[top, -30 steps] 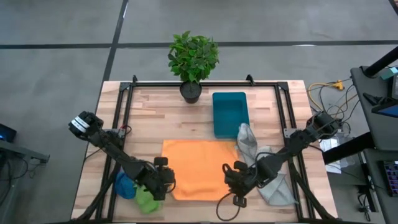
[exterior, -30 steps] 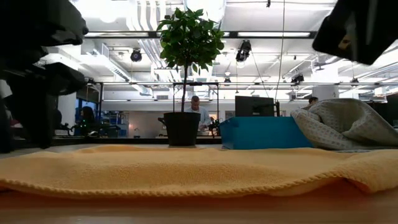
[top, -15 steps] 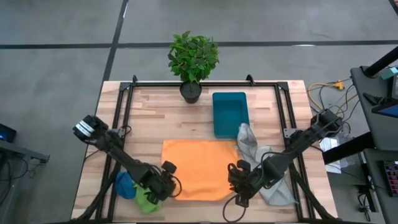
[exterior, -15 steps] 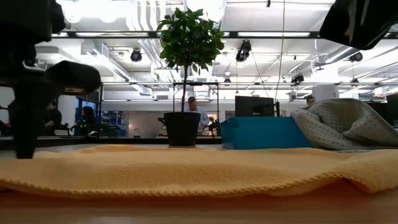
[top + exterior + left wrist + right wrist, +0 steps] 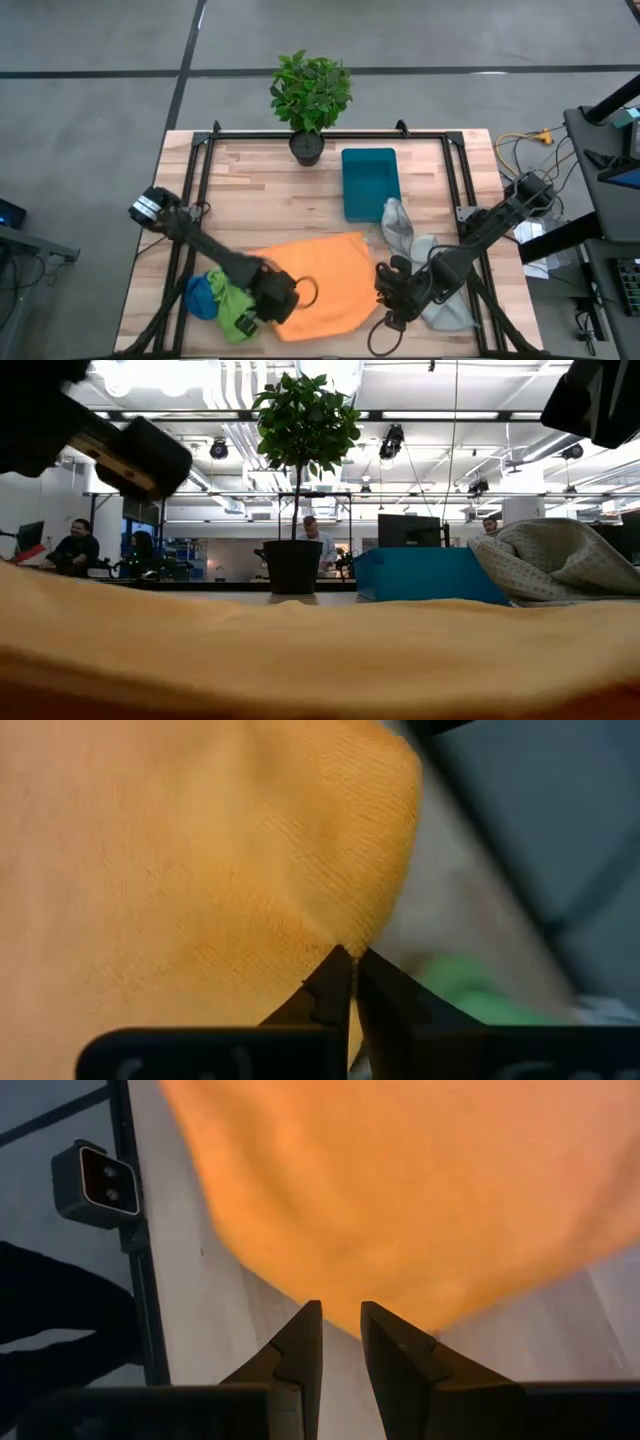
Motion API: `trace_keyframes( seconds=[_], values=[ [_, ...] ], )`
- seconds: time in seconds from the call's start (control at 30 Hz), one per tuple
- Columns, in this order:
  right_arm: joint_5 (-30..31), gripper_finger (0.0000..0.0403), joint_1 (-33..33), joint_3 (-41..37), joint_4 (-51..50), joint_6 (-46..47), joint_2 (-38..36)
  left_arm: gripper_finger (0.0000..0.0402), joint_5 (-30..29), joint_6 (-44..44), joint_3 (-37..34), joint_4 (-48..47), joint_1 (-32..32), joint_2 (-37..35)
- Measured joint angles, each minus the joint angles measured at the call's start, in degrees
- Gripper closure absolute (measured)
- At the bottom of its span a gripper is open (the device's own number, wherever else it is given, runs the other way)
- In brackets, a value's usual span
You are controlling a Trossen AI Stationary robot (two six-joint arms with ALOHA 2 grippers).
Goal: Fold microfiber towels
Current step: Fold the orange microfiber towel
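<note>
At the left of the wooden counter (image 5: 250, 190), near its front edge, the blue towel (image 5: 199, 297) lies bunched with the lime green towel (image 5: 235, 310) crumpled just beside it on its right. The left claw (image 5: 283, 299) sits right next to the green one, at the orange towel's (image 5: 325, 280) front left corner; in the left wrist view its fingers (image 5: 335, 985) are pinched tight together on the edge of the orange cloth (a small peak of fabric rises where they meet).

The orange towel spreads across the middle front of the counter, its left front part drawn up and rumpled. In the low view it fills the whole foreground as a raised fold.

The right claw (image 5: 392, 303) is at the orange towel's front right corner. The right wrist view shows its fingers (image 5: 298, 1345) standing a narrow gap apart just short of the cloth's hem; whether they hold anything, I cannot tell.

Right of that, the pale grey towel (image 5: 420, 260) lies heaped, reaching back toward the teal bin (image 5: 370, 182). A potted plant (image 5: 310, 95) stands at the counter's back edge, left of the bin.
</note>
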Motion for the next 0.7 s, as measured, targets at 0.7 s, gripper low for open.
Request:
trace_keyframes(
  seconds=[0.7],
  values=[
    [0.0, 0.0334, 0.5, -0.4, 0.0, 2.8, -0.3, 0.0398, 5.0, 3.1, -1.4, 0.2, 22.5, 3.3]
  ],
)
